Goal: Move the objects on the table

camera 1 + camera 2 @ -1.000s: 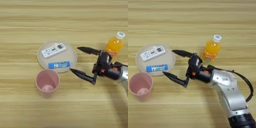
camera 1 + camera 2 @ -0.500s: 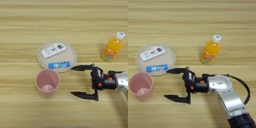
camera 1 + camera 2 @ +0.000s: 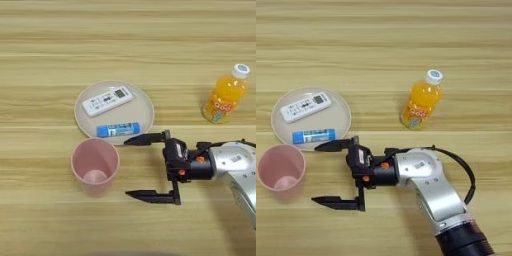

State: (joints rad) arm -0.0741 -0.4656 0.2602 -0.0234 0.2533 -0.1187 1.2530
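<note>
Light-wood tabletop (image 3: 150,40) fills the whole view, plank grain lines running left to right. Even, soft light across it, faint shadows only. No walls, floor or windows show.

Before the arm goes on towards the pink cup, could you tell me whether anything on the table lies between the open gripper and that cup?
Nothing visible does. The right gripper is open, its fingertips pointing at the pink cup, with only bare table between. The plate edge lies just beyond the upper fingertip, outside that gap.
</note>
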